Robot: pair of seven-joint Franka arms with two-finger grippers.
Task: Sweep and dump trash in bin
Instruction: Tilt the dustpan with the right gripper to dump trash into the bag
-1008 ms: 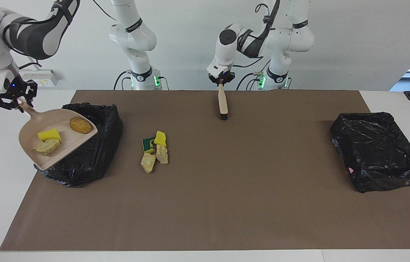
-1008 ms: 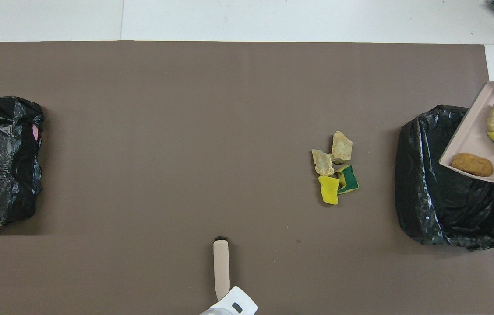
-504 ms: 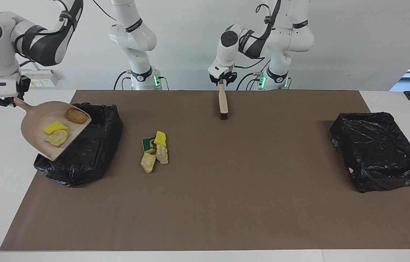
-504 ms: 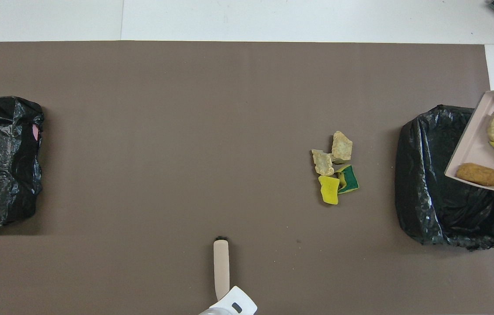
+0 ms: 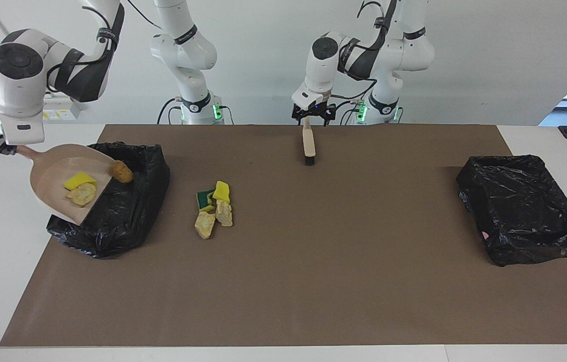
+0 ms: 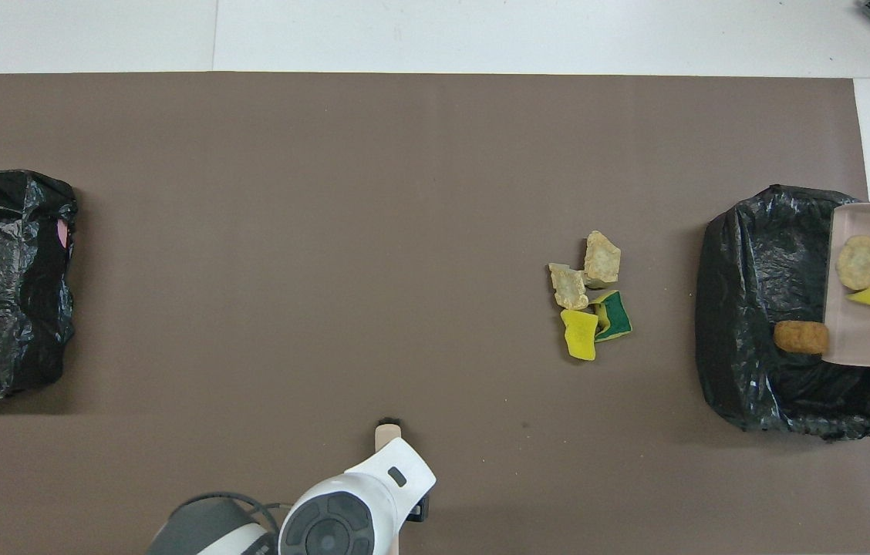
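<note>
We have the right gripper (image 5: pixel 2 146) clamped on the handle of the beige plastic dustpan (image 5: pixel 50 176), tilted over the black bag-lined bin (image 5: pixel 127 221). The brown cork-like lump (image 5: pixel 121 171) sits at the pan's three o'clock lip in the facing view, over the bag. The yellow sponge bit (image 5: pixel 79 180) and pale foam chunk (image 5: pixel 82 193) lie mid-pan. They are light and may cling unless we tilt more; tilted too sharply, they could bounce onto the brown mat (image 5: pixel 313 261). The remaining scrap pile (image 5: pixel 213 208) waits at the bin's three o'clock. The left gripper (image 5: pixel 313 116) is at the beige-handled brush (image 5: pixel 307 143); it is open, not gripping it.
</note>
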